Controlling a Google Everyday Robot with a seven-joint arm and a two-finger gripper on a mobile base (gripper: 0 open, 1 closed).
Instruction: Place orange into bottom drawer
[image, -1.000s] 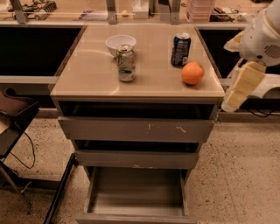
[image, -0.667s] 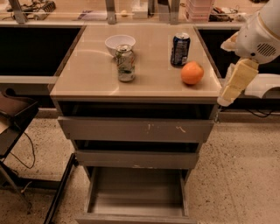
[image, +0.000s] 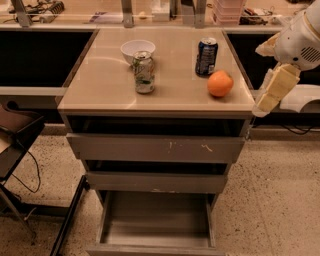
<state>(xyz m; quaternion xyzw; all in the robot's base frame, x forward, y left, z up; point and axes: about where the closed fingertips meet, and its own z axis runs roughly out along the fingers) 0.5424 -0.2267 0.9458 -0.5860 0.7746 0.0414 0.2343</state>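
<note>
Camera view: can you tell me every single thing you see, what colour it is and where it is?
cabinet top: one, tan, middle of the picture.
orange: one, bright orange, right front of the cabinet top.
blue can: one, dark blue, upright, just behind the orange.
green can: one, silver and green, upright, left of middle.
white bowl: one, white, behind the green can.
upper drawers: two, grey, under the top.
bottom drawer: one, grey, lowest, pulled open.
floor: speckled beige, all around.
gripper: one, cream, hanging right of the cabinet, apart from the orange.
</note>
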